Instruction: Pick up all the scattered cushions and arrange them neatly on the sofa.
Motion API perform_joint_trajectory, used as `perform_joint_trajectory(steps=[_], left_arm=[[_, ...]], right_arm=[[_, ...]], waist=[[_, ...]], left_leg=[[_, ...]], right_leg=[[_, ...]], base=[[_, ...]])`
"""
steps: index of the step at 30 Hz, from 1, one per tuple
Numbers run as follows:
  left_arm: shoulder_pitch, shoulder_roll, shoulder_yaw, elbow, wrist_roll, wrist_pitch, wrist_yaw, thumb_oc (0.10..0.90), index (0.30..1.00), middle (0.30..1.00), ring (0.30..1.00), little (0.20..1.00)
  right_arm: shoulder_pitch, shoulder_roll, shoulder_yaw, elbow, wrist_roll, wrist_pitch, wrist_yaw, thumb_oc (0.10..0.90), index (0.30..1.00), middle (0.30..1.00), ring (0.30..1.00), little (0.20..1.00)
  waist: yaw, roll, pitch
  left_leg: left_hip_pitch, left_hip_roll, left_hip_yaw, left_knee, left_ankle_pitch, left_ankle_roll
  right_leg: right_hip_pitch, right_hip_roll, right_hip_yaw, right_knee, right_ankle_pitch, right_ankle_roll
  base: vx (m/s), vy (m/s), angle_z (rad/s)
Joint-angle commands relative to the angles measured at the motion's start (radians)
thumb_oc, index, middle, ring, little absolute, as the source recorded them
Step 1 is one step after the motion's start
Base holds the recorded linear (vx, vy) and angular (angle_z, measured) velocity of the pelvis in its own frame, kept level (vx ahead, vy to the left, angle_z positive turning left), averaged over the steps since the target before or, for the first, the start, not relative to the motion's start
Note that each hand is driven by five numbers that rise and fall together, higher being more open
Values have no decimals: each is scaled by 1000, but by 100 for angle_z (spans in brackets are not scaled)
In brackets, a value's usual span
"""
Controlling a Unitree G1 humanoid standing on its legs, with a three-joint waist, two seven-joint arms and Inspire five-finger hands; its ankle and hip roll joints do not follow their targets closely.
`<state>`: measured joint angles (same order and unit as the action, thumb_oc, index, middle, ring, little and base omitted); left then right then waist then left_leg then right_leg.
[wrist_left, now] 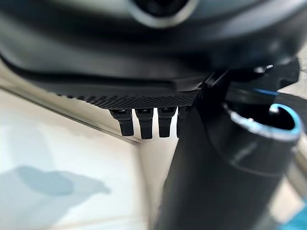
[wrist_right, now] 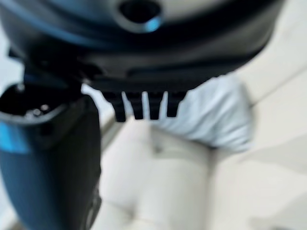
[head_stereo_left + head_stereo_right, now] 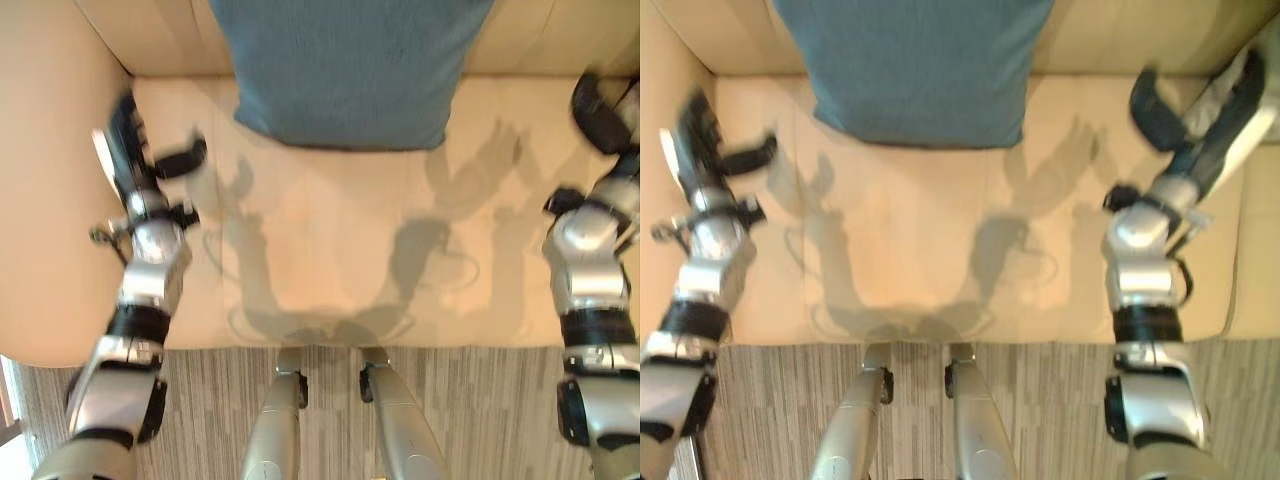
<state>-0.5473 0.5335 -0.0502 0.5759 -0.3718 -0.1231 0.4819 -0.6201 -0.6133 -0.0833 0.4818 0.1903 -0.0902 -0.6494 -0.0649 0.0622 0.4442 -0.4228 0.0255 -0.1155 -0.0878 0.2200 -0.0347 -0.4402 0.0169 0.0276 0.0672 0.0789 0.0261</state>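
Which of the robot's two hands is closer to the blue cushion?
The left hand: the blue cushion leans mid-sofa against the backrest, with the left hand by the armrest and the right hand opposite, both apart from it, fingers straight, holding nothing.

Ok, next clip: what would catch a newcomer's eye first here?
The blue cushion stands out, propped against the backrest of the beige sofa, centred at the rear of the seat. The left hand and right hand hang open over the seat on either side of it, holding nothing.
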Motion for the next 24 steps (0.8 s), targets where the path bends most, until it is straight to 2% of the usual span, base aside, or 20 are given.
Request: perform_joint_trajectory(steps=[1,3,8,11,15,19,21,22,23,24], left_arm=[[208,-80,72,157,54,-39,-49,800,900,900,900,900],[292,-130,108,238,7,-34,-99,800,900,900,900,900],[406,-206,91,425,84,5,-151,800,900,900,900,900],[435,-259,70,519,73,22,-190,800,900,900,900,900],[465,-313,12,635,160,47,-235,800,900,900,900,900],[472,-346,2,686,179,66,-250,800,900,900,900,900],[455,-367,-24,712,207,80,-243,800,900,900,900,900],[456,-371,-29,726,232,87,-235,800,900,900,900,900],[459,-372,-29,740,258,95,-227,800,900,900,900,900],[459,-372,-29,740,258,95,-227,800,900,900,900,900]], right_arm=[[244,23,-46,-1,-52,-92,99,800,900,900,900,900],[321,40,-53,42,-46,-78,152,800,900,900,900,900],[441,135,-49,240,-7,-64,222,800,900,900,900,900],[483,186,-28,336,23,-57,258,800,900,900,900,900],[500,206,56,476,-46,-37,295,800,900,900,900,900],[512,227,83,569,-62,-15,319,800,900,900,900,900],[527,267,73,648,-26,0,319,800,900,900,900,900],[536,281,75,681,-18,8,325,800,900,900,900,900],[542,295,81,709,-18,13,332,800,900,900,900,900],[542,295,81,709,-18,13,332,800,900,900,900,900]], waist=[[-1,-45,-253],[-5,-44,-264],[-10,-34,-313],[-10,-33,-332],[-2,-37,-357],[3,-45,-366],[-14,-62,-361],[-20,-76,-359],[-22,-87,-361],[-22,-86,-363]], left_leg=[[103,22,42,0,-175,-34],[151,21,42,6,-189,-26],[252,32,43,13,-203,-17],[297,43,39,15,-206,-18],[343,63,39,11,-192,-28],[344,75,34,23,-168,-38],[301,80,120,105,-180,-31],[300,78,177,159,-224,-18],[300,65,204,219,-273,-5],[296,65,203,220,-272,-5]], right_leg=[[129,-55,-15,-35,-127,64],[174,-53,-16,-23,-143,61],[266,-49,-26,-12,-153,61],[314,-37,-24,-6,-172,51],[373,-22,-39,-7,-196,36],[409,-14,-58,-11,-214,24],[417,-21,-86,-17,-220,11],[415,-30,-99,-12,-217,7],[408,-38,-109,-7,-211,5],[404,-38,-110,-7,-209,5]], base=[[89,-26,-8],[83,-23,-7],[37,-35,3],[6,-79,8],[-44,-119,14],[-135,-121,9],[-309,-126,26],[-290,-112,42],[-208,-83,40],[-100,-34,50]])
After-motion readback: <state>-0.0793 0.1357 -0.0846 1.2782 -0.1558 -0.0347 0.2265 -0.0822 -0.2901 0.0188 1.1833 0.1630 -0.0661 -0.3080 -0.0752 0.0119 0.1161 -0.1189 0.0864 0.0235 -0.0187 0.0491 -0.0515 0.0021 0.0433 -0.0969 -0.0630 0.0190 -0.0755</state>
